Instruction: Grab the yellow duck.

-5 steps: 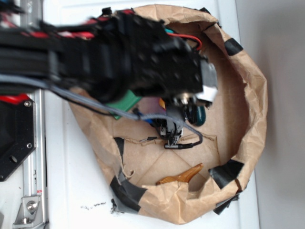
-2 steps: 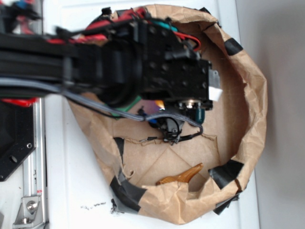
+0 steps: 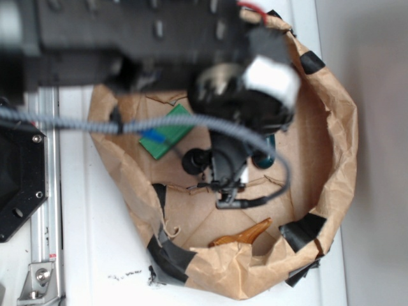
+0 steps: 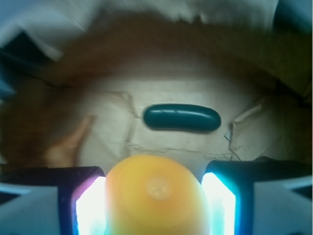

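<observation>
Since the earlier frame the arm had swung up toward the far rim of the paper bowl, uncovering the green block at the left of the floor. Between the gripper fingers sat the duck, clamped on both sides, filling the near centre of the wrist view. Beyond it a dark green capsule lay on the paper. Nearer, at the left, the brown wooden piece rested by the torn rim.
</observation>
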You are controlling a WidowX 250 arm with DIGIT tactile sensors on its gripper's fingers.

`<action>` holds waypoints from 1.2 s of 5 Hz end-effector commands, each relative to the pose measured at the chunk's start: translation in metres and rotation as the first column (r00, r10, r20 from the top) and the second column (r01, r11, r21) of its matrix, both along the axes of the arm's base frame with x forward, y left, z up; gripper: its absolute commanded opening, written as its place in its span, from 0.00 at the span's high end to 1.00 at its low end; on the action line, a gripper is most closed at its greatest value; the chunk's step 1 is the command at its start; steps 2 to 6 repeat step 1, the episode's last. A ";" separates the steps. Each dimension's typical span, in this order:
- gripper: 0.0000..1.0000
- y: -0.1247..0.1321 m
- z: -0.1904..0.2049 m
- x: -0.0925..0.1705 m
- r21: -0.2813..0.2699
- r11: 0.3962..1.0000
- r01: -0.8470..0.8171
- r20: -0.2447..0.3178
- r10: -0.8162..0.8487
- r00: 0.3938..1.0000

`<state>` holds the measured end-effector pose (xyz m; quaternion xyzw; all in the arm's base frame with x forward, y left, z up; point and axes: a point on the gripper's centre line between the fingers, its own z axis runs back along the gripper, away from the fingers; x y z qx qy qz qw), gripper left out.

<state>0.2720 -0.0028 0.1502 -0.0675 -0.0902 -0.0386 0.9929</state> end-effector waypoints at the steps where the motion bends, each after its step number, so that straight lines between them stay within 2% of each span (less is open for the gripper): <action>1: 1.00 0.013 0.021 -0.003 0.066 0.993 -0.100 0.052 0.096 0.994; 6: 1.00 0.013 0.021 -0.003 0.066 0.993 -0.100 0.052 0.096 0.994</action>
